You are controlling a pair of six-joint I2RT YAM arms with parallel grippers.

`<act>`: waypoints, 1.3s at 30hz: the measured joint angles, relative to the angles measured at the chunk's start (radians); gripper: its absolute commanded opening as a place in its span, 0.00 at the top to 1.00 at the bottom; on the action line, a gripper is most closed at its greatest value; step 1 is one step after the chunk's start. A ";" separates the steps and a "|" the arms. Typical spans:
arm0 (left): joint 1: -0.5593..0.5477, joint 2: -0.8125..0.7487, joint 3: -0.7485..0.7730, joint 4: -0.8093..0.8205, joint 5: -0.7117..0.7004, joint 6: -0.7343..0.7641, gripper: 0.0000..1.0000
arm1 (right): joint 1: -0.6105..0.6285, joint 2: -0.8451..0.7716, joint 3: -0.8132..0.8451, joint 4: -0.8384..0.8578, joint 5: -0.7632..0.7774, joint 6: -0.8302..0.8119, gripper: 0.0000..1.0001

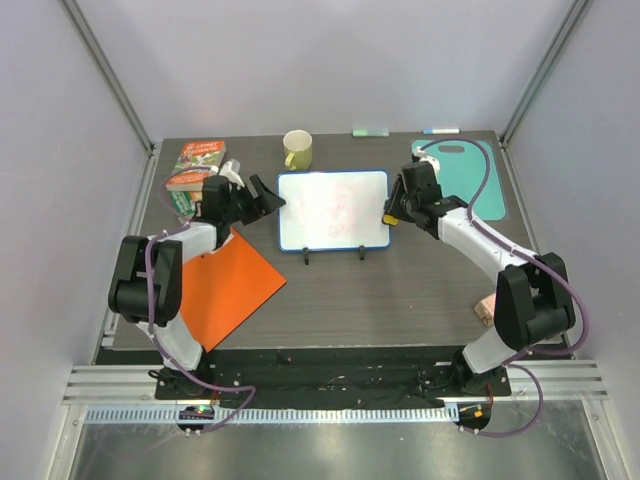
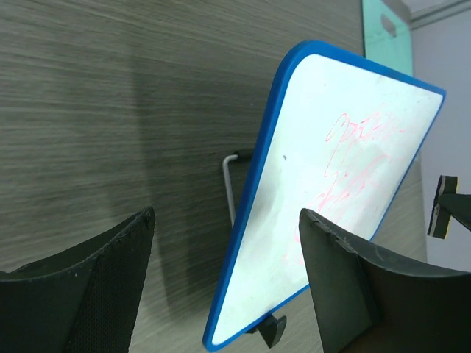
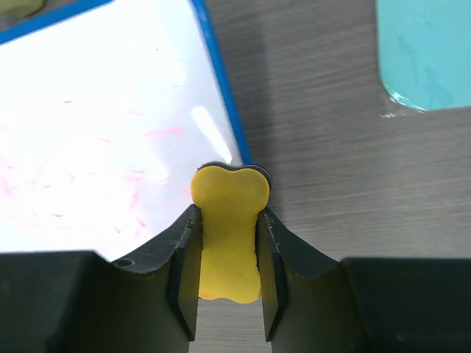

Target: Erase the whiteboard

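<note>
Two end effectors flanking a whiteboard point(image 1: 333, 208) at the middle of a dark wood-grain surface point(image 1: 400, 295). Propped at a tilt on two small black feet and a thin wire stand. White glossy face, thin blue frame, rounded corners, faint red scribbles across the middle and right.

Just beside its left edge: left end effector point(image 1: 266, 196), spread wide and empty. Blue frame edge seen between the fingers in the wrist view, no contact visible.

At its right edge: right end effector point(image 3: 228, 220), narrow, clamped on a yellow eraser point(image 3: 228, 187), bone-shaped with a dark pad behind. Eraser tip at the blue frame; touching or just shy, cannot tell.

A little apart from the board: teal cutting board point(image 1: 465, 175) at far right, orange folder point(image 1: 225, 285) at near left. Nearer, along the back: yellowish mug point(image 1: 298, 150); book point(image 1: 197, 163) farther off, at back left.

Judged light, thin and stiff: easy to lift, just as easy to shove. Slick face, poor for pinching. Likely to skid on its feet or tip back under a wiping push. Best taken by the blue frame, pinched across the left edge around mid height, clear of the scribbles and opposite the eraser, as a brace against strokes. Gentle squeeze enough; no hard clamp, for fear of toppling the stand.
</note>
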 measured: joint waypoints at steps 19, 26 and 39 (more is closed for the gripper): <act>-0.002 0.178 0.050 0.315 0.265 -0.100 1.00 | 0.170 0.229 0.115 0.182 -0.033 -0.020 0.89; -0.005 0.171 0.048 0.350 0.294 -0.124 1.00 | 0.197 0.243 0.122 0.183 0.008 -0.016 0.78; -0.005 0.171 0.046 0.343 0.287 -0.120 1.00 | 0.224 0.244 0.113 0.181 0.107 -0.008 0.59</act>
